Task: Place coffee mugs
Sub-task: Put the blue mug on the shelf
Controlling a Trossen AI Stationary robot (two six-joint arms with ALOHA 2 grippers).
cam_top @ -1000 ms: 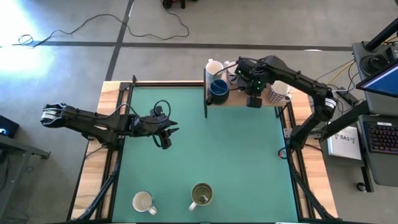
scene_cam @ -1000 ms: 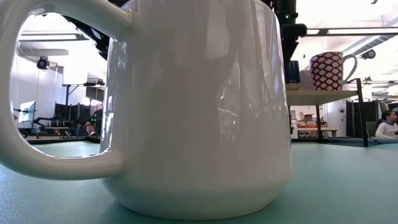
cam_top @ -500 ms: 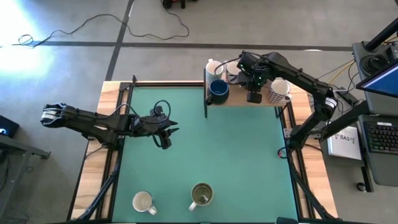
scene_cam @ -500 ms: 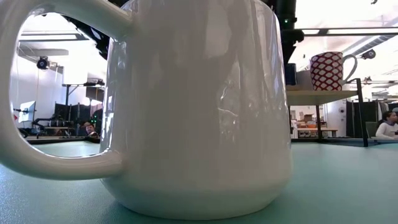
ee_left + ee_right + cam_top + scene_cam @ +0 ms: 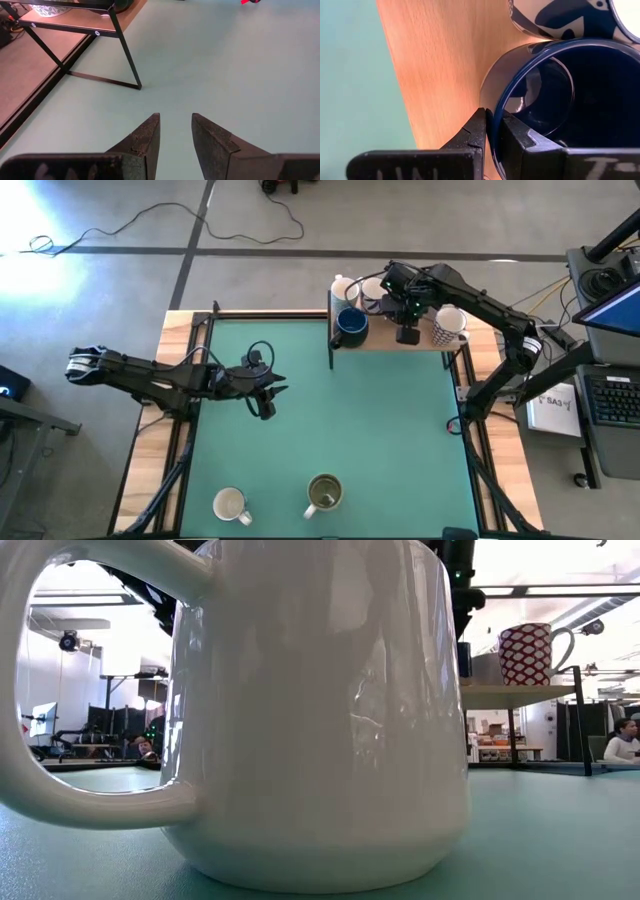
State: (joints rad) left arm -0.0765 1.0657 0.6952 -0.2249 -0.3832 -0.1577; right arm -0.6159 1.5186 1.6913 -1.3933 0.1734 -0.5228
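the right gripper [image 5: 492, 131] is up at the wooden shelf [image 5: 380, 340] on the far side of the table, and its two fingers are pinched on the wall of a dark blue mug [image 5: 555, 100], one finger inside the rim and one outside. that mug sits on the shelf board, and pressed against it on the side away from the fingers is a white mug with dark blue markings [image 5: 560, 17]. from above, just beside the gripper toward the table's left sits another navy mug [image 5: 351, 323], with a white mug [image 5: 343, 287] behind it, and on the gripper's other side a white mug with a red pattern [image 5: 448, 327] at the shelf's end.

the left gripper [image 5: 175, 131] hangs over bare green mat [image 5: 330, 410], well apart from any mug, its fingers a narrow gap apart with nothing between them. far from both grippers, at the near edge of the table, stand a plain white mug [image 5: 230, 505] and an olive green mug [image 5: 324, 493].
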